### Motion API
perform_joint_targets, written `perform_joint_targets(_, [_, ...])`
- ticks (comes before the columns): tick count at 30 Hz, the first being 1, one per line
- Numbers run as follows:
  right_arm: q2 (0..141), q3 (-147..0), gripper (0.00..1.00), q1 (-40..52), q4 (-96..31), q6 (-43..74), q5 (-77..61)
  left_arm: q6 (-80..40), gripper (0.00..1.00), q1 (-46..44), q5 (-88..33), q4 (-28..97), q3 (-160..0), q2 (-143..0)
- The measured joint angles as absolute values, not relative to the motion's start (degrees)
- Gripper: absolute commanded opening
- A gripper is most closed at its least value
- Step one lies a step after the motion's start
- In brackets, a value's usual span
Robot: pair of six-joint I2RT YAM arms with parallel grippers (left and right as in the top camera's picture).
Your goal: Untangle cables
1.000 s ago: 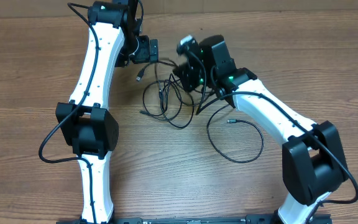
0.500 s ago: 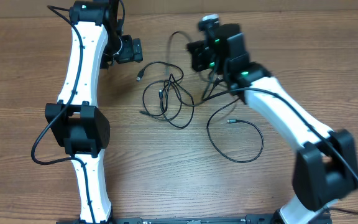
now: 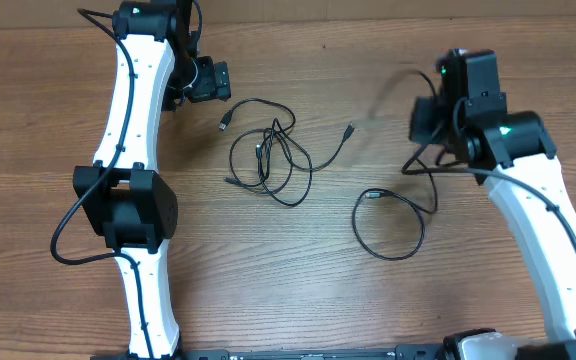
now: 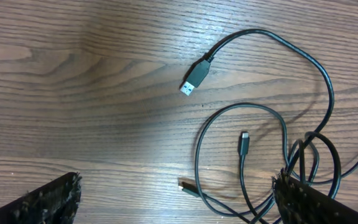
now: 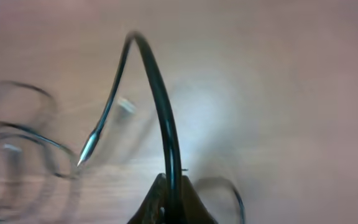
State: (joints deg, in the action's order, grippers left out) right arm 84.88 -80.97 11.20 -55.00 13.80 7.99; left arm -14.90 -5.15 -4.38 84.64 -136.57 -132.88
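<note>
The right pincer (image 5: 169, 210) grasps one cable (image 5: 161, 106) above the bench (image 3: 268, 290); the left pincer (image 4: 176, 196) hangs released near the tangled cables (image 3: 270, 160).

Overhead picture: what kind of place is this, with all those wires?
Probably a robot lab workbench: the left arm and the right arm reach over a wooden table with tangled black cables on it.

2 robot arms (image 3: 133, 100) (image 3: 528, 215), 1 table (image 3: 48, 250), and seemingly 3 black cables (image 3: 266, 162) showing 5 plug ends (image 3: 225, 125).
</note>
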Motion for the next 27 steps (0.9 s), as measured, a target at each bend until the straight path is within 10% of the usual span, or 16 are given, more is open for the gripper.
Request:
perform_joint_targets(15, [87.7,-69.2,0.06,13.1,-65.0,24.2,0.7,-14.9,1.0,-5.1,-5.0,84.7,-136.6,-132.9])
perform_joint_targets(27, [87.7,-59.8,0.64,13.0,-55.7,26.5,-3.1,-14.9,1.0,-5.1,-5.0,84.6,-136.6,-132.9])
